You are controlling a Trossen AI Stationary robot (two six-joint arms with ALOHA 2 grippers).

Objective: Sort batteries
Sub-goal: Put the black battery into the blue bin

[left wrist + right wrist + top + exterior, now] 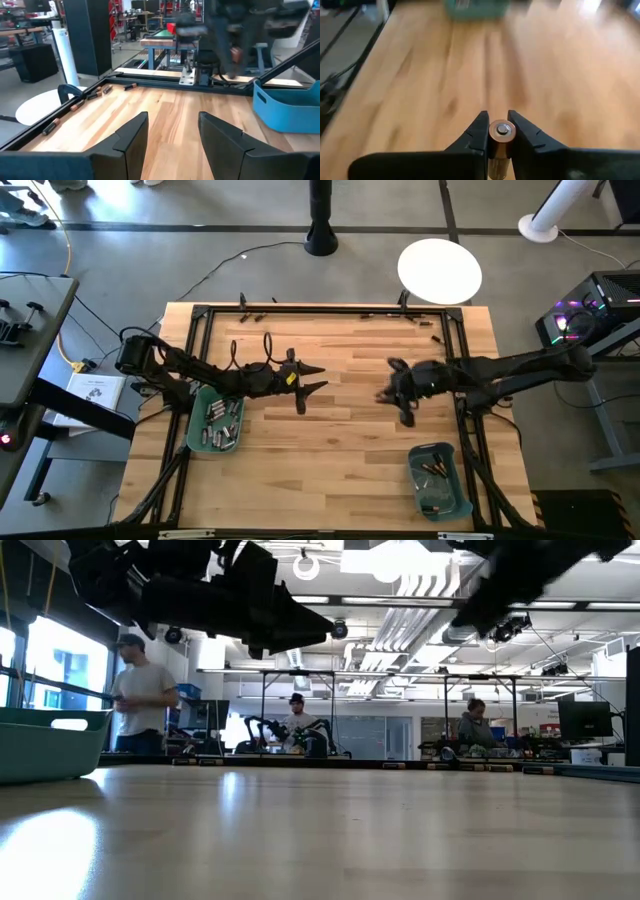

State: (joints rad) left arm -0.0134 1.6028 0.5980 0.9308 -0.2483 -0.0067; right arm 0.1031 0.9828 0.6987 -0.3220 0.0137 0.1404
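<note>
The right arm's black two-finger gripper (498,131) is hanging above the middle of the pale wooden table (340,440), clamping a small coppery cylindrical battery (500,137) end-on between its fingers. The left arm's black gripper (172,131) is hovering over the table's centre-left with its fingers standing apart and nothing between them. More batteries are lying in the teal plastic bin at the table's left edge (196,438), in the teal bin near the right front corner (455,492), and loose along the far rail (90,96).

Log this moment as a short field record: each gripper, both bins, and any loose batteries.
left gripper: open, empty, over mid-table
right gripper: shut on a battery, above bare wood
left bin: teal, by the left arm, holds many batteries
right bin: teal, near the table's front right, holds a few
loose batteries: several along the far frame edge
</note>
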